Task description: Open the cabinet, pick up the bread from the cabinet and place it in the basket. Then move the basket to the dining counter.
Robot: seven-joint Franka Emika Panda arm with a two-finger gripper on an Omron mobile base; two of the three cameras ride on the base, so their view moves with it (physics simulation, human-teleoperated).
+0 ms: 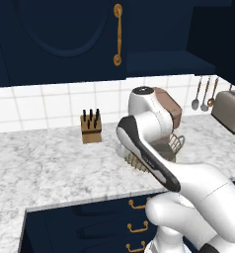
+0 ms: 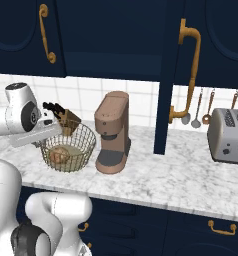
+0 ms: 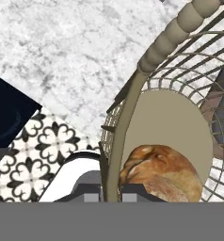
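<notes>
Grip on the basket (image 3: 180, 28) rim is the matter in hand: the hand (image 3: 111, 190) is clenched on the near rim wire, one fingertip outside the mesh and one inside, as the hand view shows. The bread (image 3: 161, 172) already lies in the basket, on the beige bottom, close against the gripped side. Judged from this, loading is done and the carry to the dining counter remains.

Recommendations for the carry:
- Lift straight up before any sideways travel, so the bottom clears the counter (image 2: 156, 175).
- Expect the basket to droop away from the hand, since it is held at one edge only. Keep the wrist level and move slowly, or the bread may roll to the far side.
- Watch for the thin wire twisting or slipping between the fingertips.
- Mind the coffee machine (image 2: 112, 132) just beside the basket on the right, and the knife block (image 1: 91, 126) behind it.

Arm pose: in the left base view the arm folds forward and down over the counter edge, the forearm slanting to the basket, which it largely hides. In the right base view the wrist comes in from the left above the rim, the hand pointing down at the near edge.

Farther back, the cabinet (image 2: 168, 75) door stands open, edge-on, above the counter. A toaster (image 2: 228, 135) sits well apart at the right, by the tiled wall.
</notes>
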